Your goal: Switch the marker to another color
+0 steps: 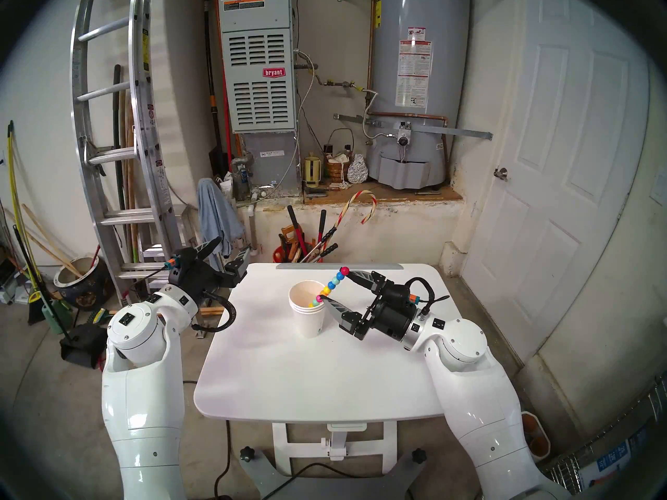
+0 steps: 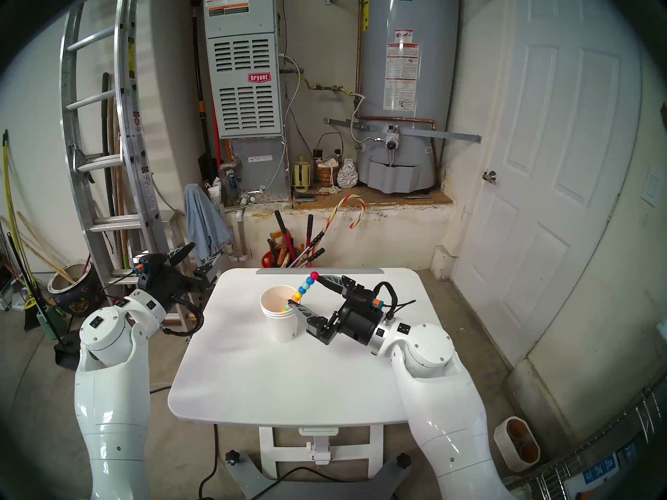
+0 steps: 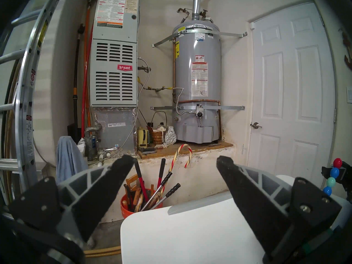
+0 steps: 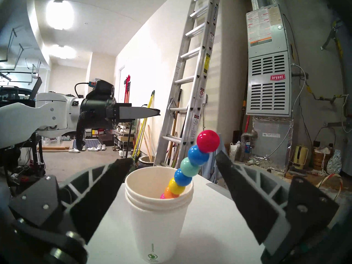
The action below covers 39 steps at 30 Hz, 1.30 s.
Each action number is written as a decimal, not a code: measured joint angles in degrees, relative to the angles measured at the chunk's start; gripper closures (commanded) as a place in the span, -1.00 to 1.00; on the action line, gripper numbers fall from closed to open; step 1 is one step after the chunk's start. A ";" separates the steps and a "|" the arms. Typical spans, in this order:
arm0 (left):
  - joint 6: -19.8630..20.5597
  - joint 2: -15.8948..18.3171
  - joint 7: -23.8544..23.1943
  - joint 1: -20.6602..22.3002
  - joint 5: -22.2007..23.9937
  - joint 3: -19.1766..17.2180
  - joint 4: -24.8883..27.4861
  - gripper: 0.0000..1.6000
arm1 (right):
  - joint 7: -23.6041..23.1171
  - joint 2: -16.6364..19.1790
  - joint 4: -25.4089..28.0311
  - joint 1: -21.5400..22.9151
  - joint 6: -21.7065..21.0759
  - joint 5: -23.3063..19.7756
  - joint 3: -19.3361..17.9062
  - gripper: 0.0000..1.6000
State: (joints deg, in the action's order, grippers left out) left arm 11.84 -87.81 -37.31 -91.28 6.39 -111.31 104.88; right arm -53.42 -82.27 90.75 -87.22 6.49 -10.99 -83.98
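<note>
Water heater (image 3: 197, 82), grey, stood on a raised ledge at the back wall and bore the name "A.O. Smith" on its top band; its warning labels were too small to read. Furnace (image 1: 258, 73) beside it carried a red "bryant" badge. An aluminium ladder (image 1: 119, 135) leaned at the left, its stickers illegible.

White table (image 1: 325, 373) occupied the centre; its near half was bare, and its far edge lay just before an orange bucket (image 3: 127, 204) of long-handled tools holding a striped candy cane (image 1: 355, 209).

Left gripper (image 1: 231, 252) hovered off the table's left far corner, fingers spread wide and empty, well apart from the cups.

Right gripper (image 1: 337, 284) reached in from the right, fingers spread wide, one tip just beside the cup rim, the other near the marker's red top; whether either touched could not be told.

Stacked white paper cups (image 4: 158, 216) stood upright near the table's far centre, a green emblem printed low on the outer cup, its lettering unreadable.

Marker (image 4: 190, 166), a stick of coloured beads, leaned in the top cup, red end up and tilted right, between the right fingertips.
</note>
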 measured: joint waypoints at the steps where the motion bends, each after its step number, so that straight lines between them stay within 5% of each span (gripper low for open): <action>1: 0.00 -0.01 0.08 0.00 -0.01 -0.02 0.00 -1.00 | 0.02 -0.06 -0.17 0.10 0.04 -0.03 0.06 -0.58; 3: 0.00 -0.01 0.12 0.00 -0.01 -0.03 0.00 -1.00 | 0.02 -0.10 -0.29 0.17 0.08 -0.06 0.09 -0.47; 5: 0.00 -0.01 0.19 0.00 -0.02 -0.03 0.00 -1.00 | 0.02 -0.16 -0.44 0.25 0.18 -0.10 0.13 0.02; 17: 0.01 -0.01 0.51 0.00 -0.10 0.14 0.07 -1.00 | -0.40 -0.25 -0.79 0.37 0.62 -0.38 0.16 0.04; 39: 0.00 -0.02 1.06 -0.21 -0.08 0.52 0.43 -1.00 | -1.09 -0.84 -0.90 0.39 0.93 -1.23 -0.56 0.67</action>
State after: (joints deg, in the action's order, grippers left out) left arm 11.85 -87.83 -36.25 -91.49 6.31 -110.79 105.32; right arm -54.50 -83.11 89.85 -86.84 7.42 -12.21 -84.54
